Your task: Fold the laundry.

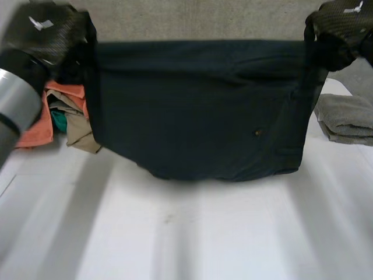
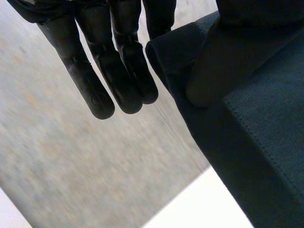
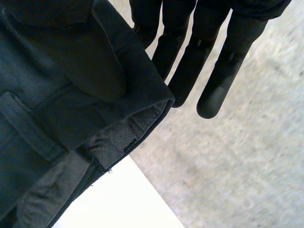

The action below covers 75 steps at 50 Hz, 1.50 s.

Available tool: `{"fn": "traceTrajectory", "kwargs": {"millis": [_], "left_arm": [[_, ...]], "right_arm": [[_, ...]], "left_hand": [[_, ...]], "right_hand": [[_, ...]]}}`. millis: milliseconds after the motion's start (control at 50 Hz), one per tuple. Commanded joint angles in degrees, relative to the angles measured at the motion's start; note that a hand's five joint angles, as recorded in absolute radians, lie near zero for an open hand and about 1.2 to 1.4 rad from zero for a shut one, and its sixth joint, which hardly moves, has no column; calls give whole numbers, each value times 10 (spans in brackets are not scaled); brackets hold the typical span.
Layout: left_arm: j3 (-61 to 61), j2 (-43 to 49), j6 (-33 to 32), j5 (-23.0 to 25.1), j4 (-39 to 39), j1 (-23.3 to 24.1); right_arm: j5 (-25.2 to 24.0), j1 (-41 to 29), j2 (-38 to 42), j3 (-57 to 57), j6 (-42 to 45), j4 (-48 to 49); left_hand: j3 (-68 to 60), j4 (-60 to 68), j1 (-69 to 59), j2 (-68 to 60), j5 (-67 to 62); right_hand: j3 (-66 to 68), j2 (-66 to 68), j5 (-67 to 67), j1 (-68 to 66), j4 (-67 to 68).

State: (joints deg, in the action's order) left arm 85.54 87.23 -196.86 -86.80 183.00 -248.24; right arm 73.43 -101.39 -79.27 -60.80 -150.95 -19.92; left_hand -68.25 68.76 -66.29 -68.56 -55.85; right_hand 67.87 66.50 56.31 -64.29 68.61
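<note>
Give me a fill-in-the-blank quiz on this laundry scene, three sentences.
1. The left hand and right hand each pinch a top ____ of the dark garment.
2. The folded cloth on the robot's right side is ____ in colour.
3. The pile of orange, teal and tan clothes lies on the robot's ____ side.

Missing words: corner; grey; left.

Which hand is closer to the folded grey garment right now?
Right. The right hand, pinching one top corner of the dark garment, is close to the folded grey garment; the left hand pinches the other corner, near the clothes pile.
</note>
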Motion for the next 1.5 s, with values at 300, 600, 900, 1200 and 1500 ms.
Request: {"fn": "traceTrajectory", "kwargs": {"millis": [300, 600, 900, 1200, 1500], "left_arm": [[-388, 314, -82, -87, 297, 57], [-96, 241, -79, -94, 243, 115], [96, 241, -75, -115, 180, 140], [90, 199, -64, -115, 178, 138], [17, 199, -31, -112, 140, 141]], "right_arm": [[115, -64, 199, 150, -1, 519], [8, -47, 249, 101, -32, 368], [-55, -22, 290, -116, 125, 196], [-47, 31, 141, -278, -140, 186], [9, 15, 97, -420, -230, 315]], "left_hand": [[-117, 112, -137, -114, -142], [-117, 112, -137, -114, -142], [-117, 112, -137, -114, -142], [-117, 112, -137, -114, -142], [-117, 112, -137, -114, -142]], "right_hand": [[121, 135, 137, -157, 114], [121, 135, 137, -157, 114], [121, 135, 137, -157, 114], [-347, -334, -332, 312, -355], [-347, -334, -332, 312, -355]]}}
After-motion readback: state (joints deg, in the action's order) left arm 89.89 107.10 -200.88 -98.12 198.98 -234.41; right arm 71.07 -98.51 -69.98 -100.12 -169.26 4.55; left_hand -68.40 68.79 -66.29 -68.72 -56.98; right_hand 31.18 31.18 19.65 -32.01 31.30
